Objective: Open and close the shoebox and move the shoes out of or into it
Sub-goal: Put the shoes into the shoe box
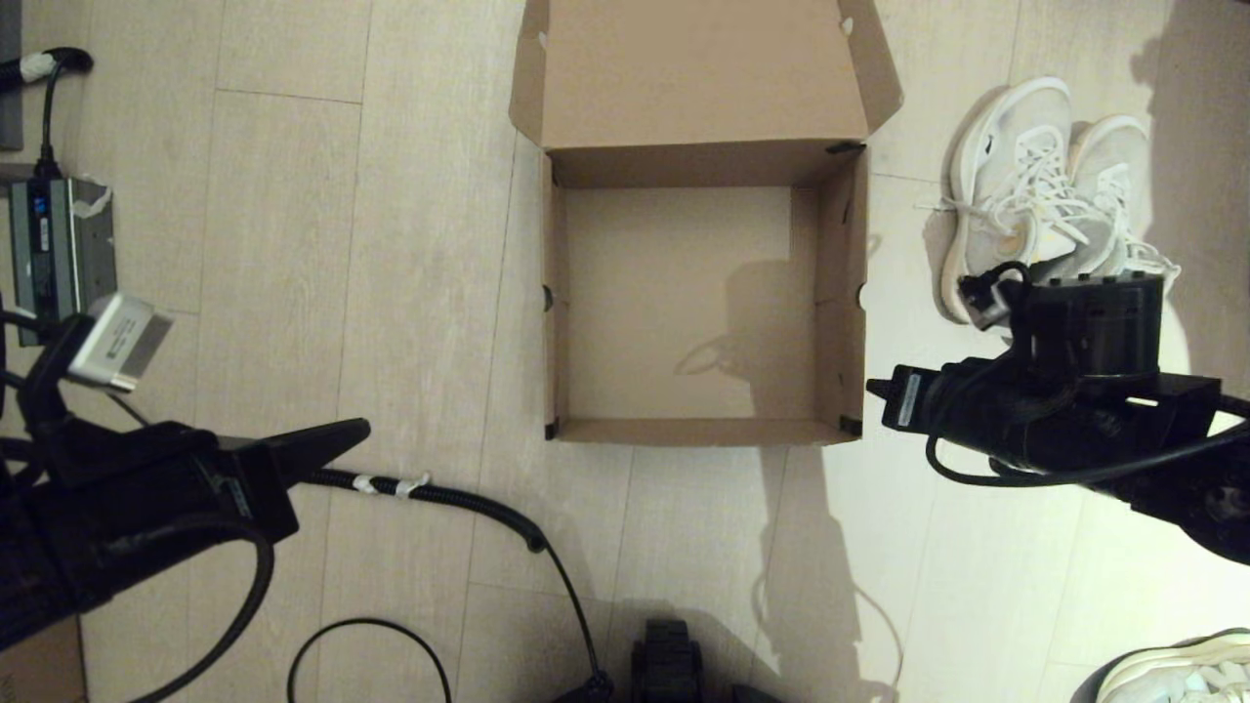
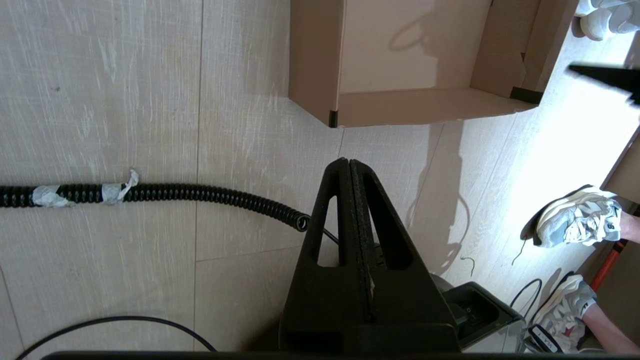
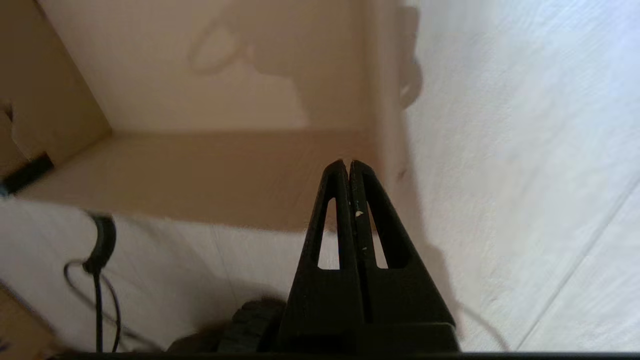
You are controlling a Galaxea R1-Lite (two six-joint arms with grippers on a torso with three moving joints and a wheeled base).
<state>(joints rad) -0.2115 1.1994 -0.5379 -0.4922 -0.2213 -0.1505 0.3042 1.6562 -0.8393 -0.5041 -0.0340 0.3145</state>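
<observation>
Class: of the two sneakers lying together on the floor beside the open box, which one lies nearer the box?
The whiter sneaker, between the greyer sneaker and the box.

A black coiled cable with white tape wraps runs across the pale wood floor at lower left. A grey box device sits at the left edge. A lone white sneaker peeks in at the lower right corner.

The floor is laid with pale, wood-grained planks, divided by thin seams. Strong light is cast across its right side, and hard dark shadows are thrown there. A black corrugated cable, wrapped with white tape, is stretched over the planks.
</observation>
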